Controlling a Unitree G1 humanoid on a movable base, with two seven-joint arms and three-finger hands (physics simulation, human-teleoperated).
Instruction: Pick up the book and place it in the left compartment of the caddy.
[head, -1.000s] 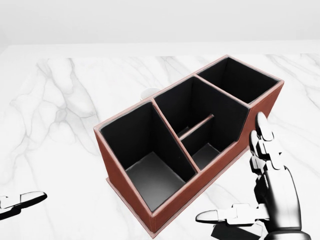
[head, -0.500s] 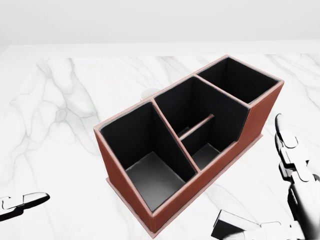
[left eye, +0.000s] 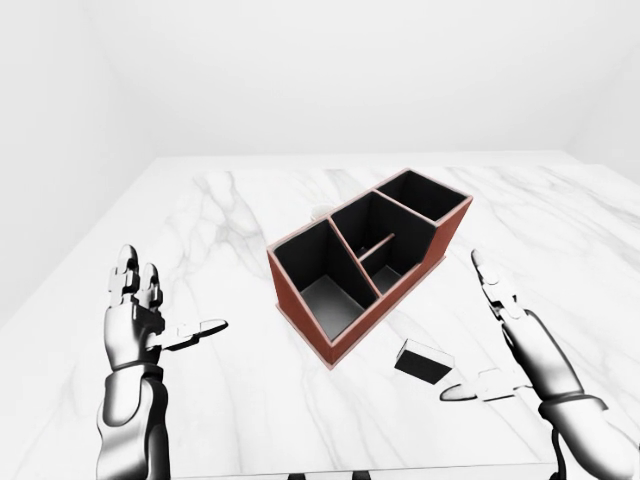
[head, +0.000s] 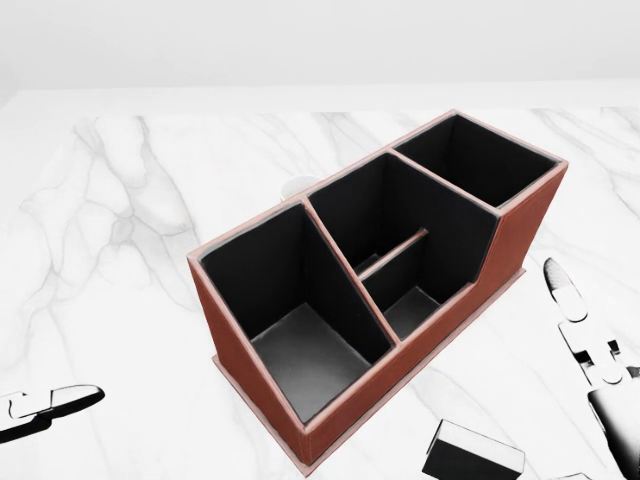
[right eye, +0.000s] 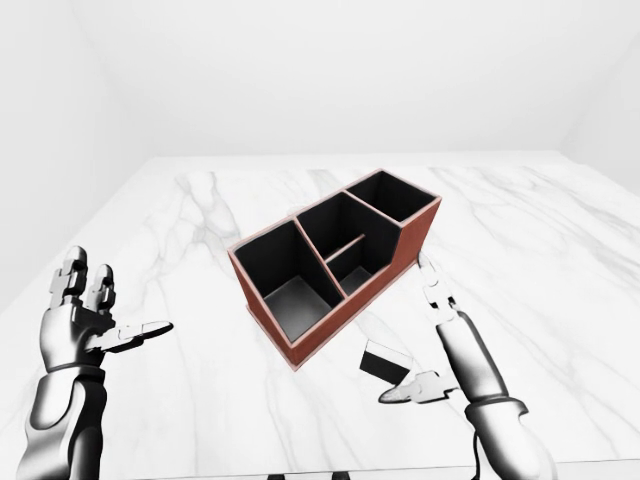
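The caddy (left eye: 297, 312) is a red-brown box with black insides, lying slantwise in the middle of the marble table. Its left compartment (head: 300, 355) is wide and holds nothing. The book (left eye: 423, 361), small and black with a pale edge, stands upright on the table just below and right of the caddy. My right hand (left eye: 480, 342) stands open to the right of the book, fingers up and thumb stretched low toward it, not touching. My left hand (left eye: 172, 300) is raised open far to the left, holding nothing.
A small pale round thing (head: 299, 186) peeks out behind the caddy's upper left wall. The table's (left eye: 230, 400) near edge runs along the bottom of the left-eye view, close to both forearms. White walls enclose the room.
In the head view my right hand has slid right and down toward the frame's edge, uncovering the book. The caddy and left hand stay where they were.
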